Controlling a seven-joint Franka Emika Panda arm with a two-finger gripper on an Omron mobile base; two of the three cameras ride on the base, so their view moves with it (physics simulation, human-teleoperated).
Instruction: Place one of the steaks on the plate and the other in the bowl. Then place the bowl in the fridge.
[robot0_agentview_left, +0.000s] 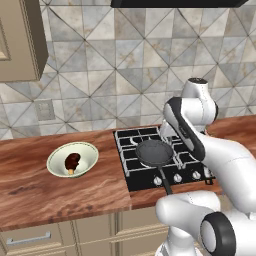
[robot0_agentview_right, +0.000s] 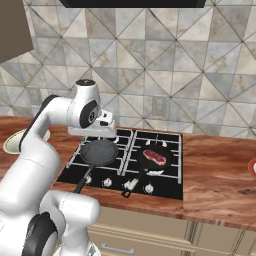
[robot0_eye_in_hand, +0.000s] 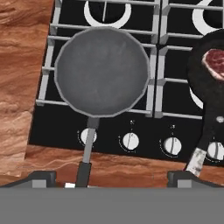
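— What's on the counter, from the left?
— The bowl (robot0_agentview_left: 73, 160) sits on the wood left of the stove (robot0_agentview_left: 131, 165) — an ice-cream bar (robot0_agentview_left: 72, 161) lies inside it.
— And on the burners?
— An empty grey pan (robot0_eye_in_hand: 102, 71), then a black pan (robot0_agentview_right: 154, 160) with a steak (robot0_agentview_right: 154, 158) in it.
— The gripper (robot0_eye_in_hand: 113, 177)?
— Spread wide, holding nothing, above the grey pan's handle (robot0_eye_in_hand: 85, 155).

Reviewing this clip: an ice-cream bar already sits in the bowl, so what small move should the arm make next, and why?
Probably shift the open claw sideways from the empty pan to over the steak in the other pan, since that one still needs to reach a plate.
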